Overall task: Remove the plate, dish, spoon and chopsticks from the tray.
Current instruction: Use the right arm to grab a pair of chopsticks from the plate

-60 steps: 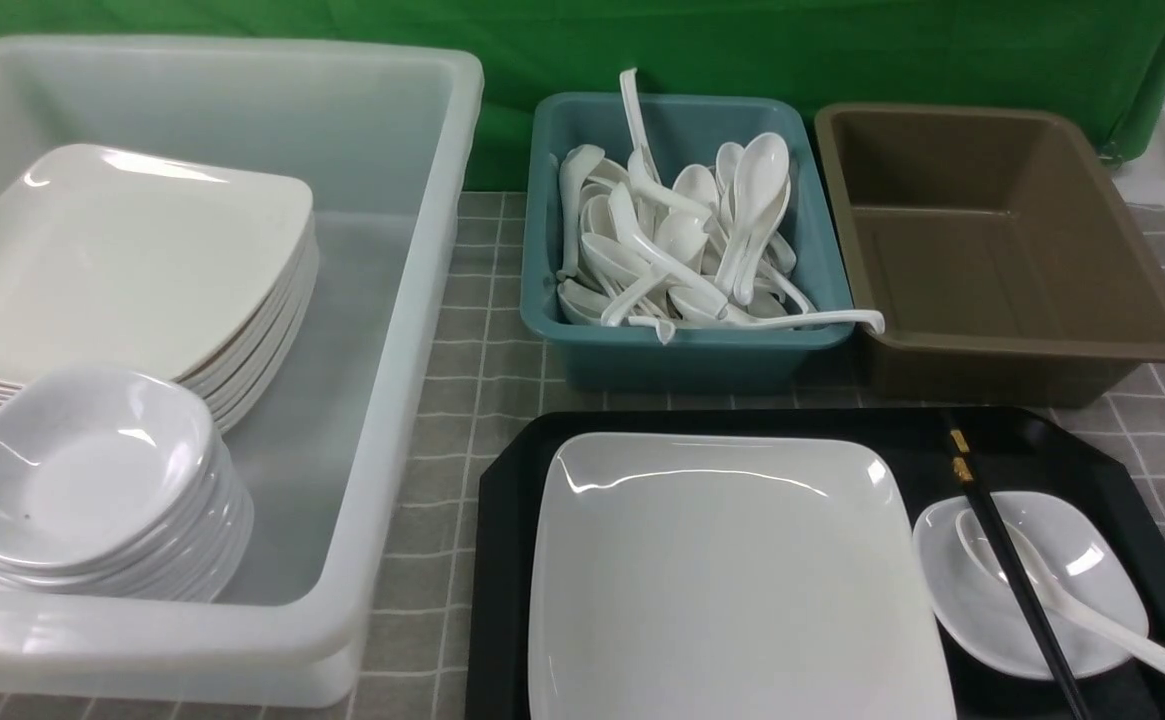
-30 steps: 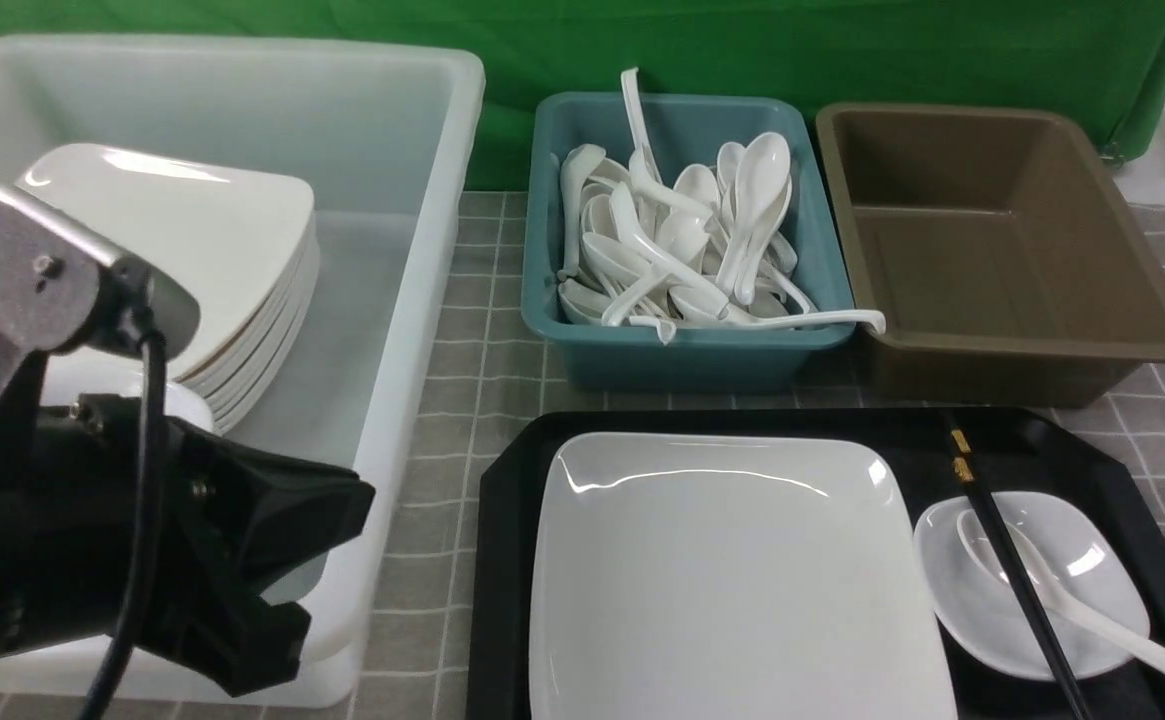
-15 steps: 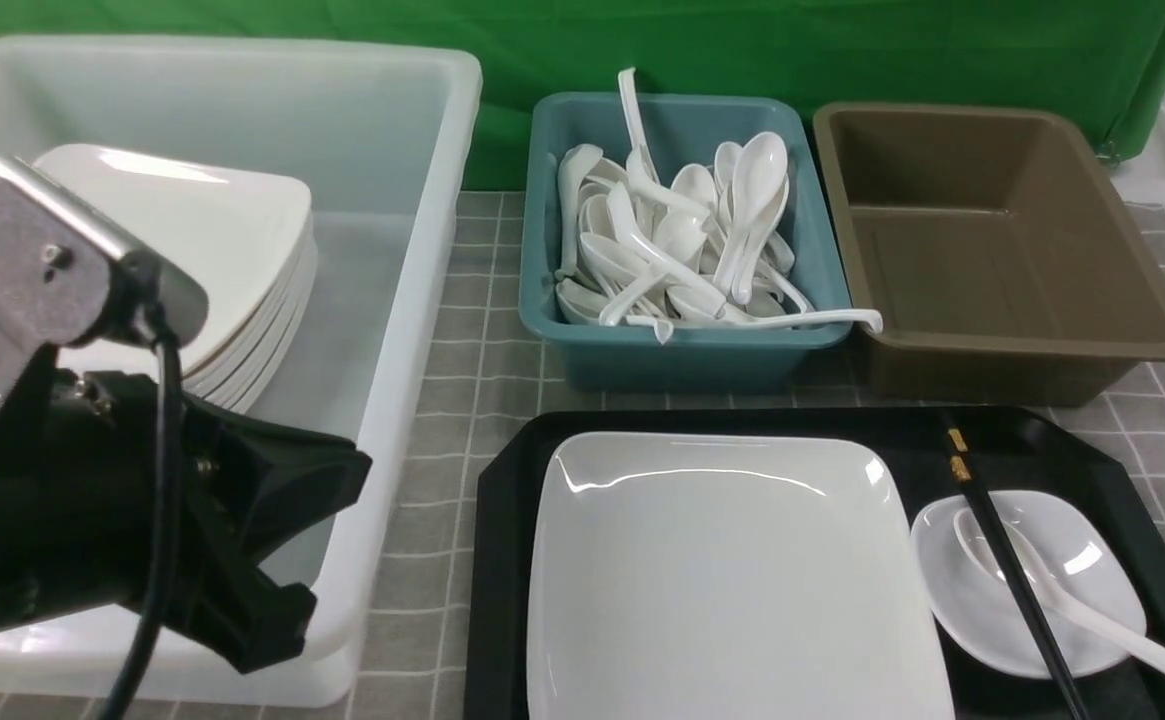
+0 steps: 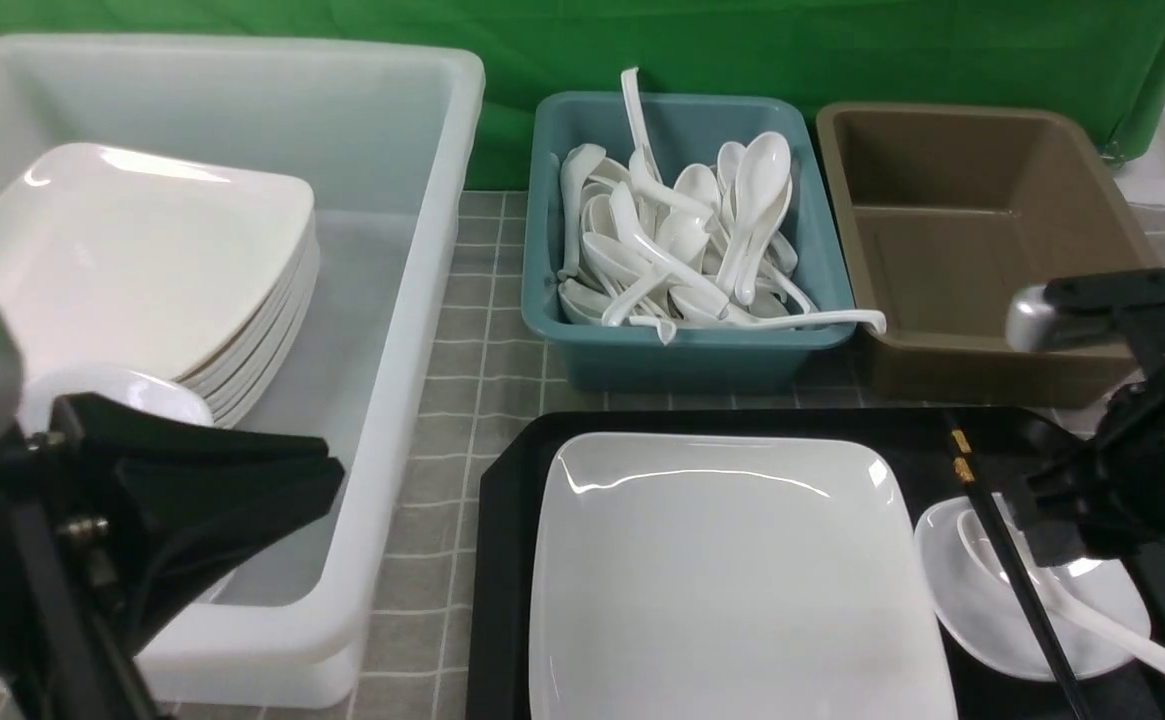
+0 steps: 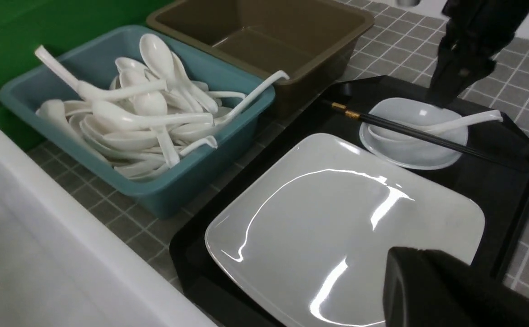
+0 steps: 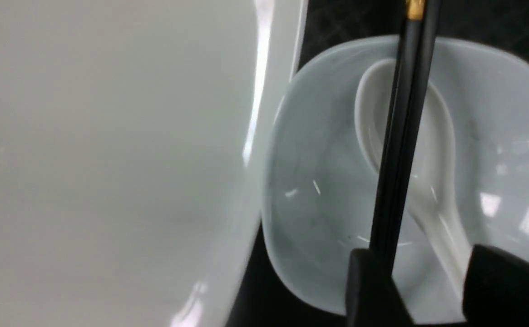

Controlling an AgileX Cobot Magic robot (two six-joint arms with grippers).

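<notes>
The black tray [image 4: 502, 500] lies front and centre. The large white square plate [image 4: 732, 580] fills its left part. The small dish [image 4: 972, 600] sits on its right part. The spoon [image 4: 1132, 640] lies in the dish, its handle toward the front right. The black chopsticks [image 4: 1002, 560] lie across the dish and spoon. My right gripper [image 4: 1042, 530] hangs open just above the dish. In the right wrist view [image 6: 423, 254] the spoon handle [image 6: 441, 227] runs between the jaws, and the chopsticks [image 6: 400, 136] pass under one finger. My left gripper [image 4: 327, 475] is shut and empty, left of the tray.
A big white tub [image 4: 412, 300] at the left holds a stack of plates [image 4: 142, 260] and dishes [image 4: 122, 390]. A teal bin [image 4: 682, 350] full of white spoons and an empty brown bin [image 4: 992, 250] stand behind the tray.
My right arm has come into view from the right and now hangs over the dish. My left arm has moved sideways and turned. The tableware has not moved.
</notes>
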